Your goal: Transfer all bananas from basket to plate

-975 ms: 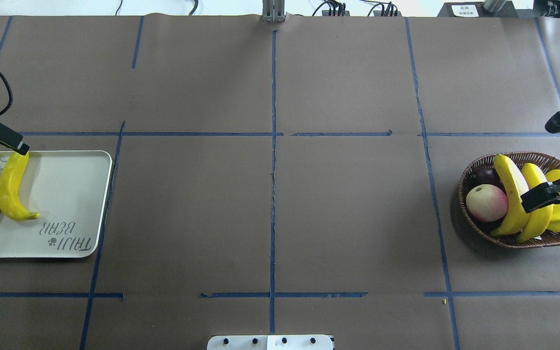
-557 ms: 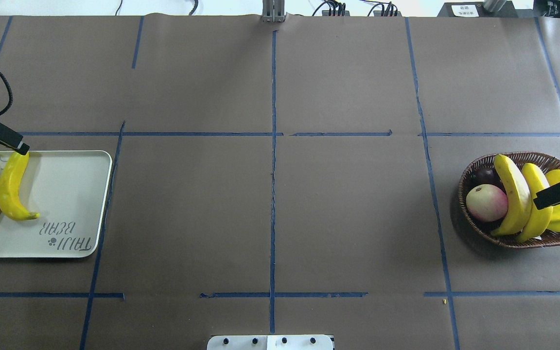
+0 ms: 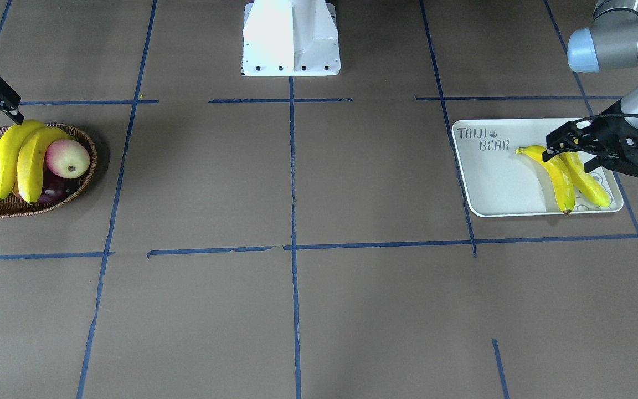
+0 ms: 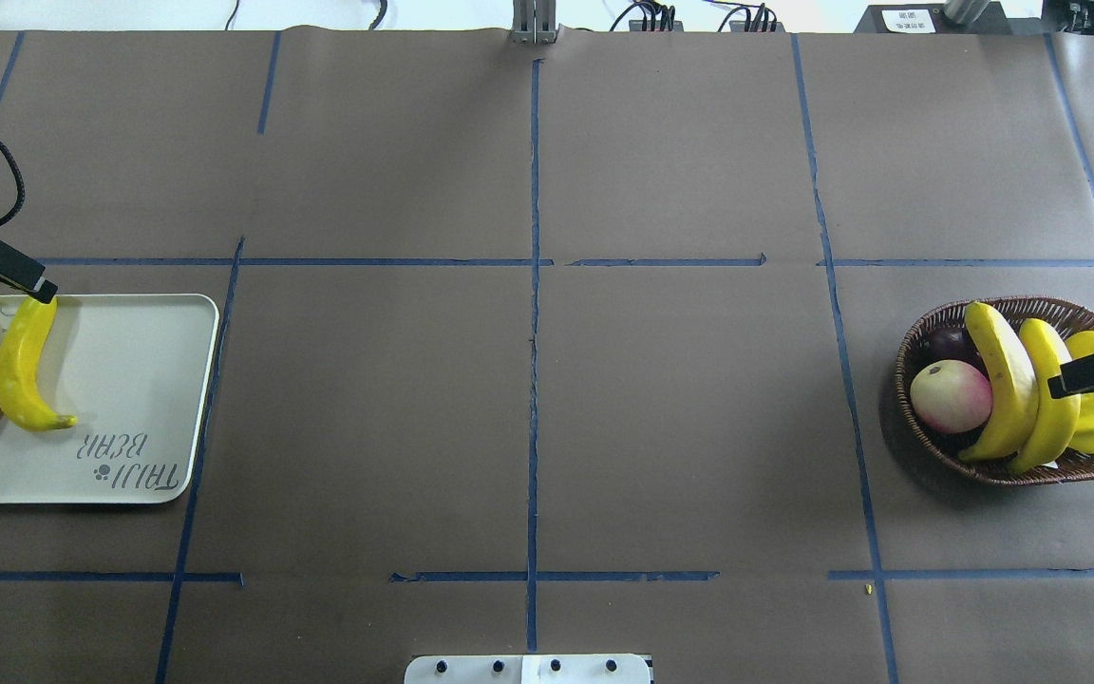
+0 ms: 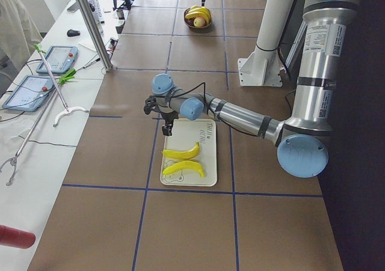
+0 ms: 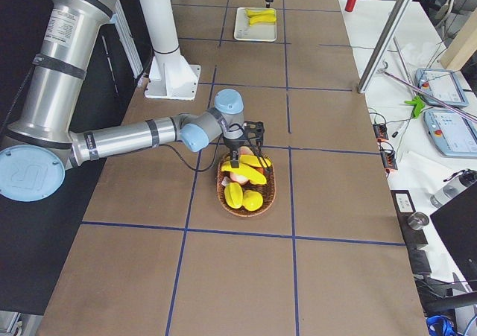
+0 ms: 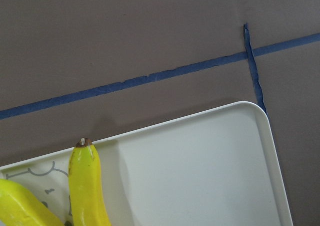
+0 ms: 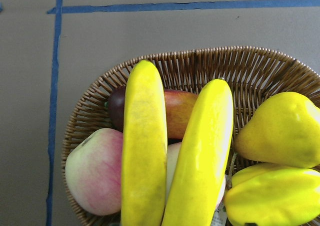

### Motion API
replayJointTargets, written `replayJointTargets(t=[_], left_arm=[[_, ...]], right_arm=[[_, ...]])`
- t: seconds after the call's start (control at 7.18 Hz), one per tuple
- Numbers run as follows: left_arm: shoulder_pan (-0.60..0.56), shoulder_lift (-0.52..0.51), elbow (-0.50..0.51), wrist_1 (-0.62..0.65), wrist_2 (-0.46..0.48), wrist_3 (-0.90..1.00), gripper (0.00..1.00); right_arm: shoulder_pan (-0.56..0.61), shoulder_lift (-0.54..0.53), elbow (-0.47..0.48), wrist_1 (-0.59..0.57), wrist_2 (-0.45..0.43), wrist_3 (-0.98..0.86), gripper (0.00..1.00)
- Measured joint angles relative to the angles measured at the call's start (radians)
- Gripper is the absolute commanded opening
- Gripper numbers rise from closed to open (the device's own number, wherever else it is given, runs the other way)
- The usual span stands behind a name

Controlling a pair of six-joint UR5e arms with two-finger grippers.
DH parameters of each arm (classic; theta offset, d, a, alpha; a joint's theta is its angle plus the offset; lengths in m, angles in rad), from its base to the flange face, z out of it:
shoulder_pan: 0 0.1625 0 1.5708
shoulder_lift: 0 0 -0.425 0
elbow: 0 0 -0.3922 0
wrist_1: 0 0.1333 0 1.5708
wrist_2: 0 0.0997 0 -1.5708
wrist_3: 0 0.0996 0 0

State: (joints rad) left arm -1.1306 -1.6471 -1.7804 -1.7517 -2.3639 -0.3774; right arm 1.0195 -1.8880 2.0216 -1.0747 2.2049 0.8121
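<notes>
overhead: surface (image 4: 699, 427) viewed from behind, downward | front: steep, base (image 3: 291, 39) faced | sides: whole surface seen from each end, far | wrists: close; plate (image 7: 200, 176) left, basket (image 8: 200, 65) right, both shared with overhead and front

There's the left arm (image 5: 316, 109): fat silver tubes, pale blue caps on the joints, black rings between the segments, a white printed label up its side. The right arm (image 6: 56, 90) is built just the same, label strip and all. The pedestal (image 3: 291, 39) is white, with a row of dark screws along its foot. The left gripper (image 3: 568, 158) is matte black and skeletal, and a black cable (image 4: 21, 190) loops off the wrist. The right gripper (image 6: 250, 151) is black too.
</notes>
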Motion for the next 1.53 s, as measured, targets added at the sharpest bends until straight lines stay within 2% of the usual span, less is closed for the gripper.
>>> replayJointTargets(t=[0.28,0.97,1.39,1.53], left_arm=[[0.000,0.002,-0.007,0.001,0.000,0.000,0.99],[0.001,0.007,-0.012,0.001,0.000,0.000,0.99],[0.000,0.010,-0.013,0.000,0.000,0.000,0.99],[0.000,0.011,-0.015,0.000,0.000,0.000,0.99]], right_arm=[[-0.002,0.000,-0.050,0.072,-0.002,0.077,0.68],[-0.055,0.007,-0.100,0.084,-0.013,0.096,0.67],[-0.084,0.001,-0.112,0.082,-0.048,0.095,0.58],[-0.089,-0.001,-0.119,0.081,-0.058,0.094,0.48]])
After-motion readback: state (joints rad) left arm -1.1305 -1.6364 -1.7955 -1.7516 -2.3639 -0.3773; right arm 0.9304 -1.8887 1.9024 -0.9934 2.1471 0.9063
